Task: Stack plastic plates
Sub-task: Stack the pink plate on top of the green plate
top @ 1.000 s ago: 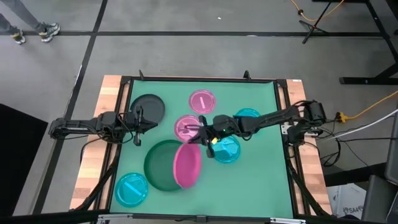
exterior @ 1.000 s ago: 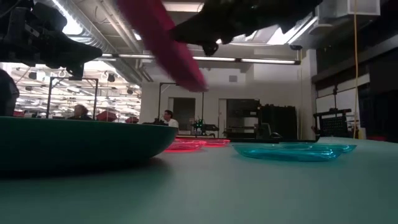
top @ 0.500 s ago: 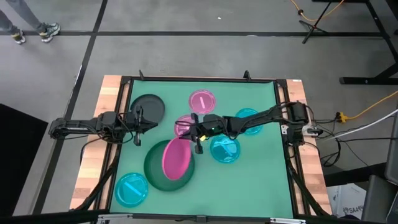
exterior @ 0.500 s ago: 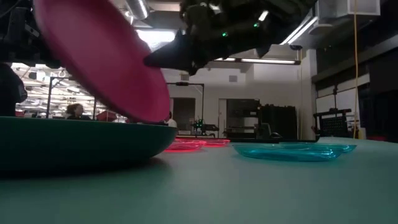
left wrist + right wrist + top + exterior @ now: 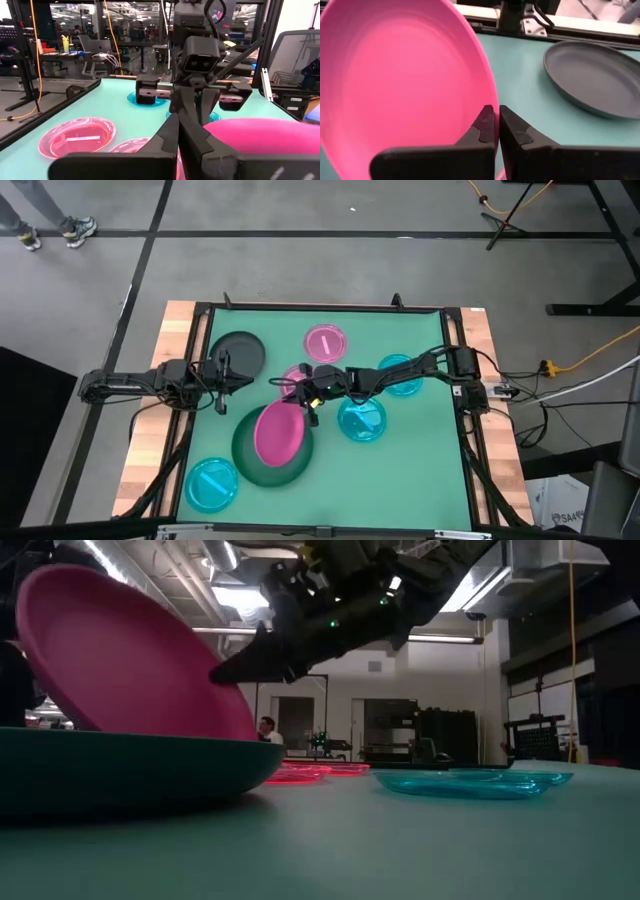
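Observation:
A medium pink plate leans tilted inside the large dark green plate at the table's near left. It also shows in the low view and the right wrist view. My right gripper is shut on the pink plate's rim. My left gripper is shut and empty. It hovers beside the medium dark plate at the far left. Two small pink plates and three cyan plates lie flat on the table. My right gripper pinches the pink plate's raised rim between its two fingers, on the edge nearest the table's far side. The fingers come slanting down from the right. The plate is tilted, its held edge high and its lower part down inside the large green plate.
The right arm reaches across the table's middle over a small pink plate and the far cyan plate. Wooden boards border the green mat left and right. Free mat lies at the near right.
My right gripper has gone toward the table's left edge and down, keeping its hold on the pink plate. The plate, first held steeply above the table, has come over the large green plate, and its lower part has sunk into it.

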You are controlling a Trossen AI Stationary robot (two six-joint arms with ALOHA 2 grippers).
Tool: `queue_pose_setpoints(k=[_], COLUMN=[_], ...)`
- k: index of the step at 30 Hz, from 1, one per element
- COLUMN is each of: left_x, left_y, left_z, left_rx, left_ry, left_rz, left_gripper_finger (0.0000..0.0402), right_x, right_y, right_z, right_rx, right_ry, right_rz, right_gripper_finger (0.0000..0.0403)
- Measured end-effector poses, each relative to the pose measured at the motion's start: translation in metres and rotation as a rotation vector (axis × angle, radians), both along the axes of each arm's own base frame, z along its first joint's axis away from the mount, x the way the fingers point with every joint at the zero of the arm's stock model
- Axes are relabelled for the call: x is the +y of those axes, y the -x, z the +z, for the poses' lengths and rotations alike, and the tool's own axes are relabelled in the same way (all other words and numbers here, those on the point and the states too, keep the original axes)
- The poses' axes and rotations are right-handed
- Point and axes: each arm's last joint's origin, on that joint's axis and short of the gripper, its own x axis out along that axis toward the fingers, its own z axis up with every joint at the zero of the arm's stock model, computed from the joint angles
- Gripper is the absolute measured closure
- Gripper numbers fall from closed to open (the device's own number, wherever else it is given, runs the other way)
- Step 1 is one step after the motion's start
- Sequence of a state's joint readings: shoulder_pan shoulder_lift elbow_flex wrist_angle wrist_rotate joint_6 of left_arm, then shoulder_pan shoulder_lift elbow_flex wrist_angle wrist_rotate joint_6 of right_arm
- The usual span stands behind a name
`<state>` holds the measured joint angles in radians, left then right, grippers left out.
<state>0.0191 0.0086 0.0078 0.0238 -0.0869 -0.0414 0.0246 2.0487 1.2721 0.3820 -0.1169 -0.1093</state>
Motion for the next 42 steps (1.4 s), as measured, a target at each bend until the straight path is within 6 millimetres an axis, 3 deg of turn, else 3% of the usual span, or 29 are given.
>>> queue_pose_setpoints(k=[22,42], left_x=[0.0000,0.0000], left_y=[0.0000,0.0000], left_z=[0.0000,0.0000], left_rx=[0.000,0.000], left_ry=[0.000,0.000], left_rz=[0.000,0.000], left_gripper_finger=[0.0401,0.0401], right_x=[-0.0018,0.0037], right_y=[0.0016,0.0023], right_z=[-0.0039,-0.0034], right_rx=[0.045,0.042], right_ry=[0.037,-0.035], right_rz=[-0.069,0.097], right_gripper_finger=[0.0403,0.0402])
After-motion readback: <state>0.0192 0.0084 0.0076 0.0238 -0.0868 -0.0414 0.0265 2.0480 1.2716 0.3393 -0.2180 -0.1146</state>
